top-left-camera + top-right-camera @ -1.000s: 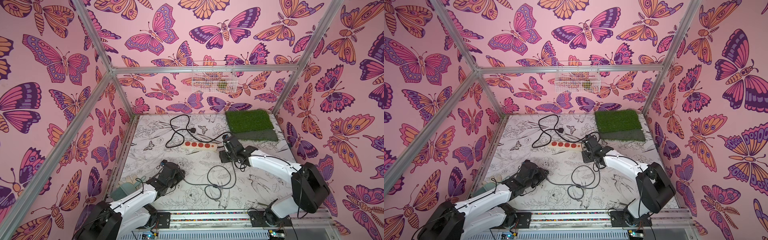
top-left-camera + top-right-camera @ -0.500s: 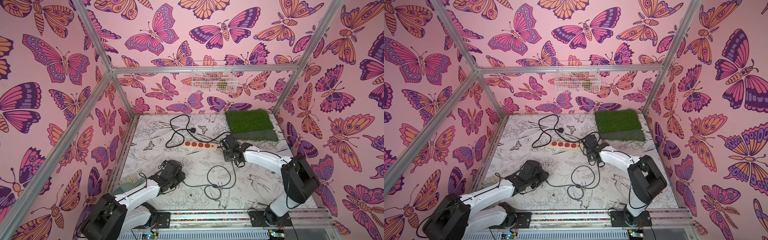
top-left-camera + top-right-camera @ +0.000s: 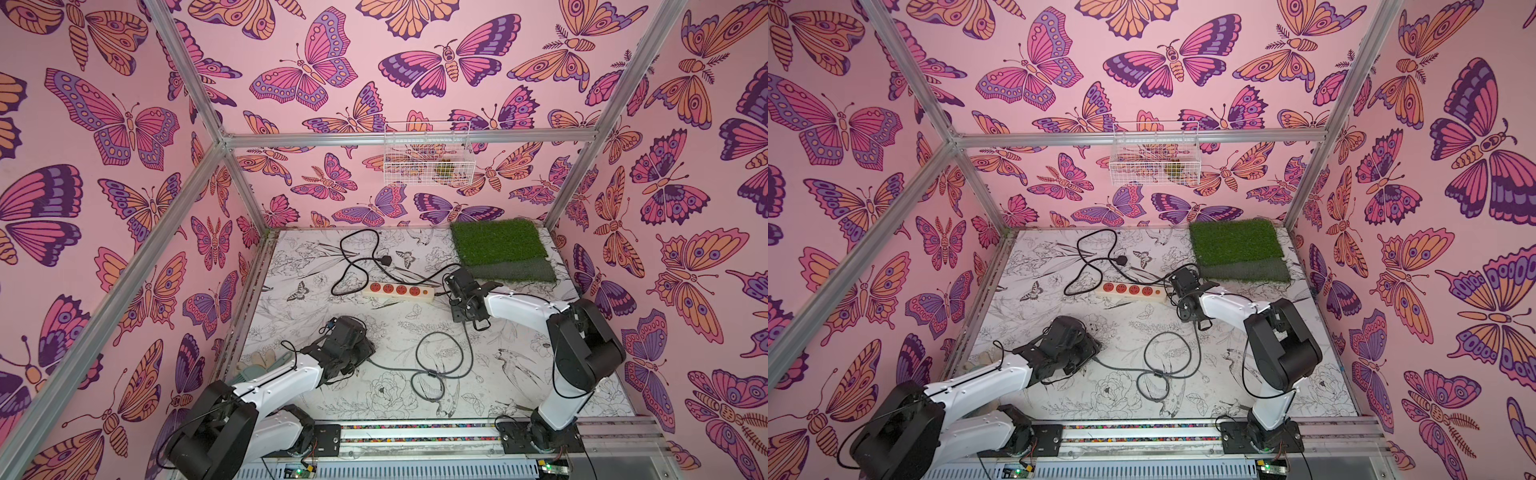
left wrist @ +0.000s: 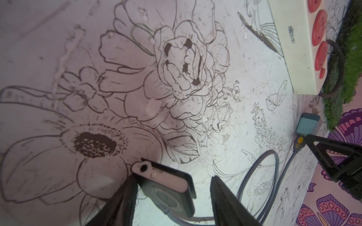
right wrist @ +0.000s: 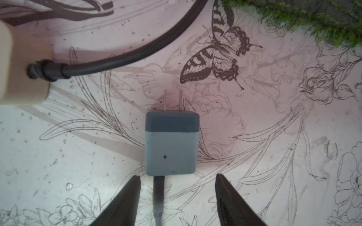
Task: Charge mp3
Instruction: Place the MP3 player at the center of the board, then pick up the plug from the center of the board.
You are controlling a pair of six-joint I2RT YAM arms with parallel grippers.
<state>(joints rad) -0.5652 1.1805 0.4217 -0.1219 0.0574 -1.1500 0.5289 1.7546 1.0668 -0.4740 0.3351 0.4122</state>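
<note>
**Charging Station: Component Layout and Gripper Status**

**Left gripper** (image 4: 174, 181): jaws spread. Its two black wedge-shaped fingers (image 4: 121, 203) flank the mp3 (image 4: 166, 187). One finger lies against the player's side. A visible gap separates the other from it, so nothing is clamped.

**mp3:** a thin square slab with rounded corners and a smooth satin casing. It has a round socket hole in one narrow edge and a pale circular control ring on its dark broad face. It sits between the left fingers on the left arm's side of the table (image 3: 399, 320), hidden beneath the gripper in both top views. A round grey cable (image 4: 274, 176) meets its edge, loops across the table and ends in a yellow-marked plug (image 4: 299, 141) at the charger adapter (image 5: 170, 142).

**Right gripper** (image 5: 177, 176): jaws spread, holding nothing. The fingertips stand just behind the adapter, one on each side of the cable and clear of the adapter.

**Adapter:** a matte rounded cube with a pale teal body and a darker band. Two flat metal prongs (image 5: 172, 99) are exposed. It lies on the table near the end of the cream plastic power strip (image 3: 398, 289), which has round red sockets. A thick glossy black cord (image 5: 137, 50) enters the strip's end.

**Surfaces:** the table is smooth, printed with line-drawn flowers and speckled with debris. A tufted green grass mat (image 3: 498, 245) occupies the far right corner.
</note>
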